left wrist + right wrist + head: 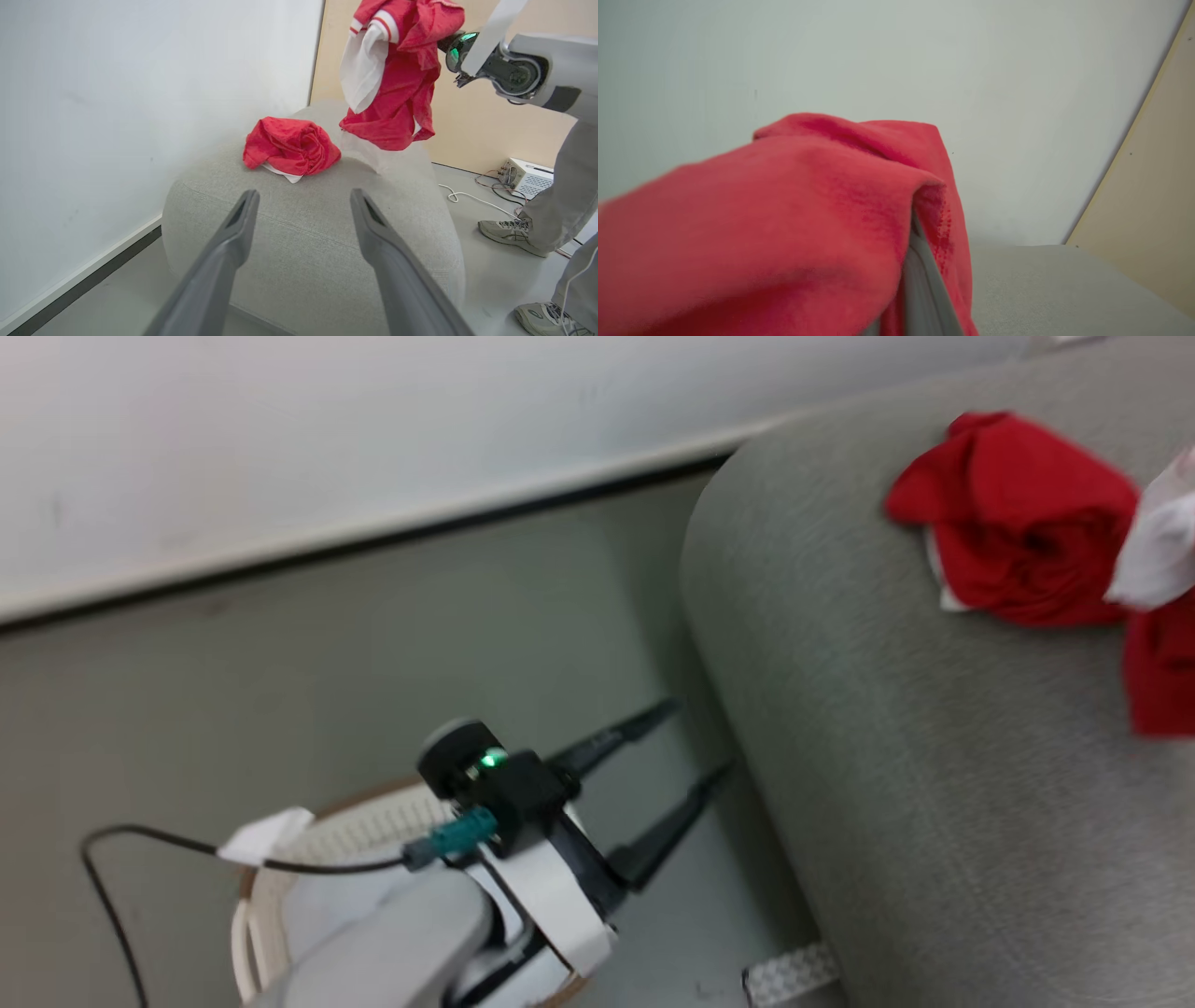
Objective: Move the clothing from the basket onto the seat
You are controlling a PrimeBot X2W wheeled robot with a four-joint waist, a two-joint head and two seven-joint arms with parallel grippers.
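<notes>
Leftmost, the off-white perforated plastic basket (364, 821) with its brown rim sits on the floor just beside the large light grey woven-fabric seat (887, 756). Our left gripper (695, 739) hovers by the basket, fingers spread and empty, which we judge leaves it ready to reach in. One crumpled bright red garment (1018, 523) with white trim lies on the seat. Farther right, our right gripper (922, 284) is clenched on a second red garment (397, 84), holding it above the cushion, we think to drop it beside the first.
</notes>
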